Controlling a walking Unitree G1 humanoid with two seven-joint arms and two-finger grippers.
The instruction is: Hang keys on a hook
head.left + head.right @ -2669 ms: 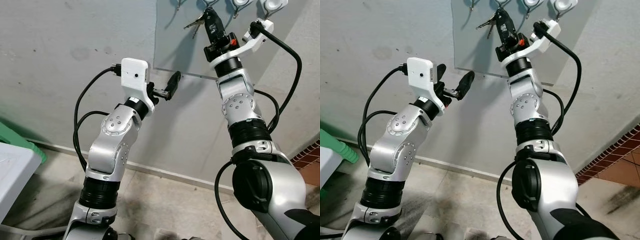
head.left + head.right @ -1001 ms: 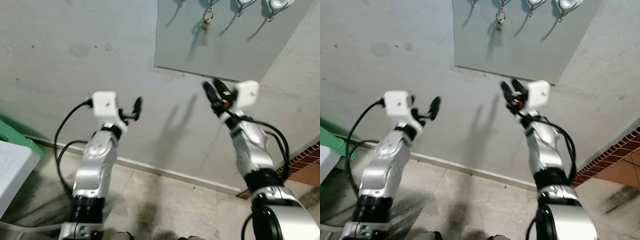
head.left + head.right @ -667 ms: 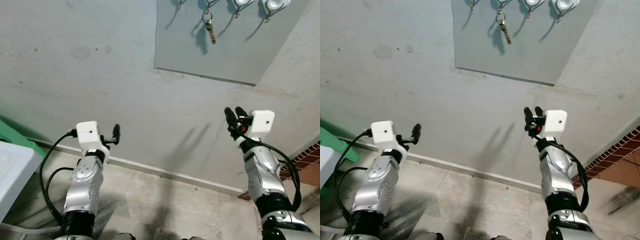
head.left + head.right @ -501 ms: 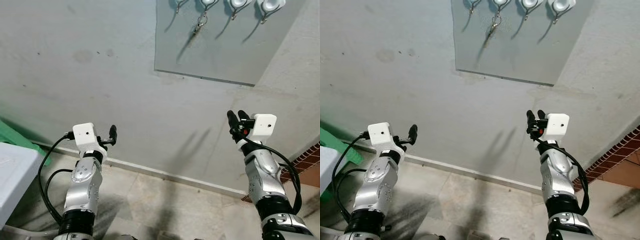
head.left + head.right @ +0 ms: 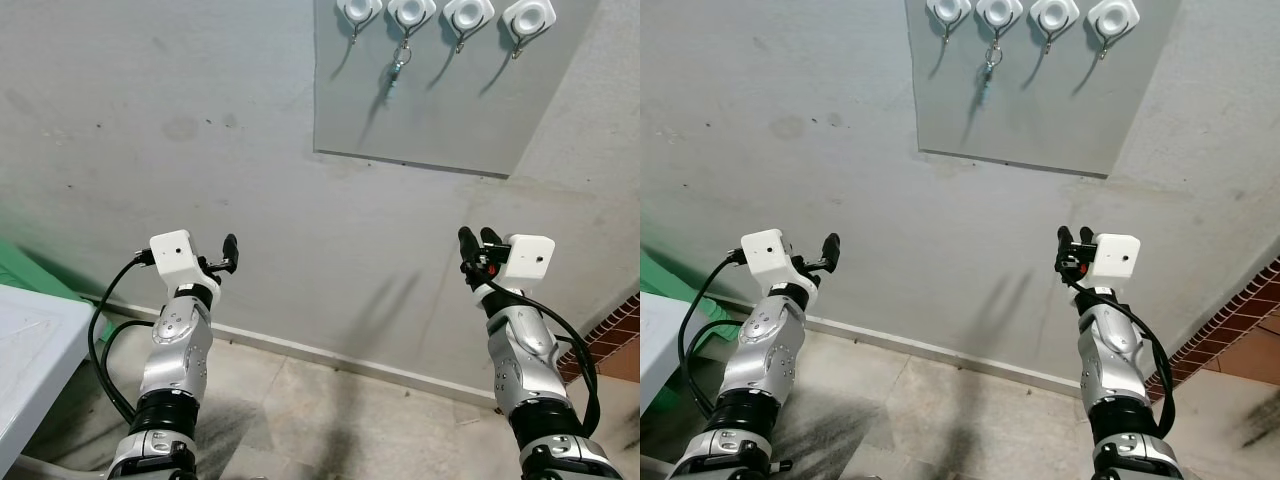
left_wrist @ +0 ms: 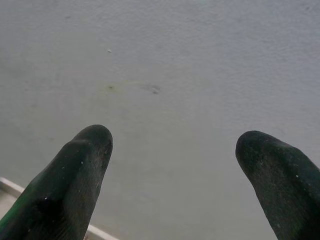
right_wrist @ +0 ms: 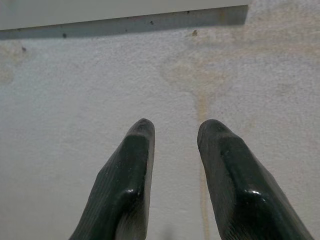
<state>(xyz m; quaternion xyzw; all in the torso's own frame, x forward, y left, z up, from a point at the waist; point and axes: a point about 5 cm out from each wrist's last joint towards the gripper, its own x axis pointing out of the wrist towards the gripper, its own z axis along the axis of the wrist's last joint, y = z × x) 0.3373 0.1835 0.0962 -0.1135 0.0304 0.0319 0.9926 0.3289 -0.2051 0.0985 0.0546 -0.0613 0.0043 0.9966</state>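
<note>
Above: small metal keys (image 5: pixel 396 72) on second white wall hook (image 5: pixel 408 14) | left gripper (image 6: pixel 172 150) wide, empty | right gripper (image 7: pixel 175 131) narrow, empty

Both arms are built of rounded silver segments joined by black ribbed bands, with small dark screw heads set in rings around the joint housings. Each wrist carries a white, boxy camera block (image 5: pixel 171 254) with a small dark lens hole; the right one (image 5: pixel 530 257) has rounded corners. Black cables loop from the blocks down beside the forearms. A red spot sits just beside the right block. The left gripper (image 6: pixel 172 165) and right gripper (image 7: pixel 175 131) have long, matte black fingers with rounded tips.
</note>
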